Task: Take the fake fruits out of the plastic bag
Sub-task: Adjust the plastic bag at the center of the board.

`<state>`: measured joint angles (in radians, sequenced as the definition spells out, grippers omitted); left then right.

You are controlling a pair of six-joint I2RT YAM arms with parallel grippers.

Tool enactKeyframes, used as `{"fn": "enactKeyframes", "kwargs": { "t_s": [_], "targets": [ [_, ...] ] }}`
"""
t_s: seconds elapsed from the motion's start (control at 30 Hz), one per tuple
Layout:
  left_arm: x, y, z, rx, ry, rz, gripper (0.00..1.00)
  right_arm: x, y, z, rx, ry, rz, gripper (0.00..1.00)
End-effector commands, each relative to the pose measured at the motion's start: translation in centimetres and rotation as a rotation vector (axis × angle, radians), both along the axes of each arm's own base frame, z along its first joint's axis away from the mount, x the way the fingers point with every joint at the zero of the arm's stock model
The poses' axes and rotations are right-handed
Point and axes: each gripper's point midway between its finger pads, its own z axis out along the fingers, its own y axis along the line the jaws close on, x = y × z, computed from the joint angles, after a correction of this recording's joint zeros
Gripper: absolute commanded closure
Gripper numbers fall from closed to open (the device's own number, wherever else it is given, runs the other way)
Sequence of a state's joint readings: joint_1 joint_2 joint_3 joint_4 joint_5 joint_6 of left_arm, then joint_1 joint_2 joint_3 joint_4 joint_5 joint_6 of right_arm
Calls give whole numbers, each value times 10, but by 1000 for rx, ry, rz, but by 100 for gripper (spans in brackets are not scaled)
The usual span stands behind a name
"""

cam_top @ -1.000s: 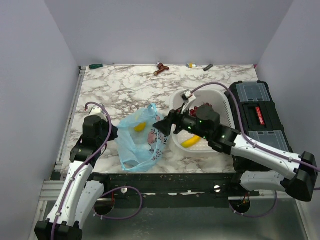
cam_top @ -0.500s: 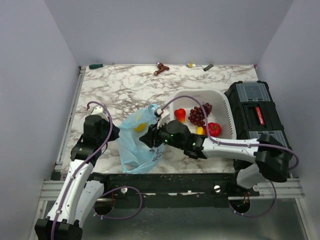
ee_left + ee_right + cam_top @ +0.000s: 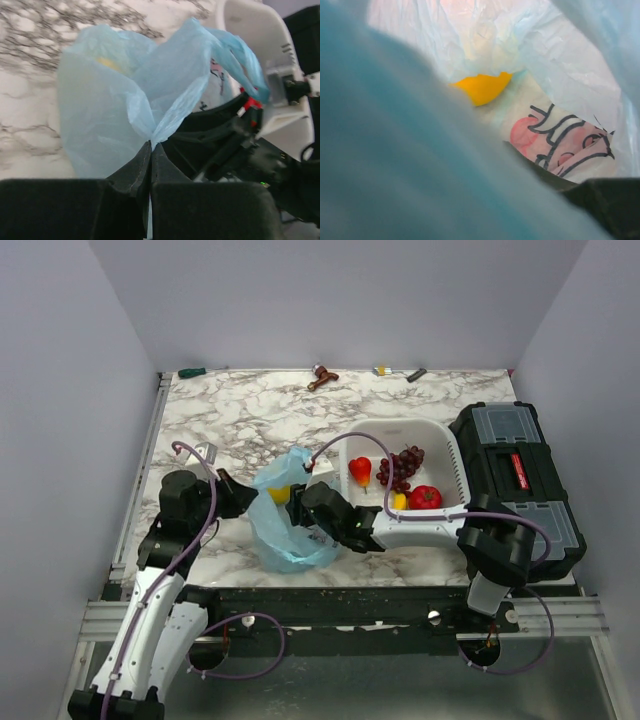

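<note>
Two hands share this job. The white basket [image 3: 395,426], toward the right edge, holds the grapes [image 3: 401,467], so I take it as my drop-off spot. The blue bag [image 3: 290,545] lies by the near edge, left of middle. My left hand [image 3: 151,145] is pinched tight on its rim to hold the mouth up. My right hand [image 3: 298,508] is pushed inside, with its jaws hidden, so I cannot tell whether it grips anything. A yellow fruit [image 3: 482,87] sits deep in the bag, not yet out.

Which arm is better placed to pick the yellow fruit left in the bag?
Right. The right gripper is in the mouth of the bag, the yellow fruit ahead in its wrist view. The left gripper is shut on the bag.
</note>
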<state>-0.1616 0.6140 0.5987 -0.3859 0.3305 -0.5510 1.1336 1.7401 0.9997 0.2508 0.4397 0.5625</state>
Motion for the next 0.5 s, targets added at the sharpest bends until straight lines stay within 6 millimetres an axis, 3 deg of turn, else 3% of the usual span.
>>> {"fn": "enactKeyframes", "kwargs": {
  "t_s": [0.0, 0.07, 0.13, 0.33, 0.47],
  "targets": [
    [-28, -55, 81, -226, -44, -247, 100, 8, -10, 7, -2, -18, -94, 46],
    [-41, -63, 98, -204, -93, -281, 100, 8, -13, 7, 0, -19, -106, 43],
    [-43, -57, 89, -164, -115, -257, 100, 6, -13, 3, 4, -10, -98, 34],
    [-31, -3, -6, 155, 113, -25, 100, -3, -1, -16, 16, 19, -18, 22],
    [-28, 12, -34, 257, 190, 19, 100, -2, 5, -21, -1, 14, 0, 17]
  ]
}}
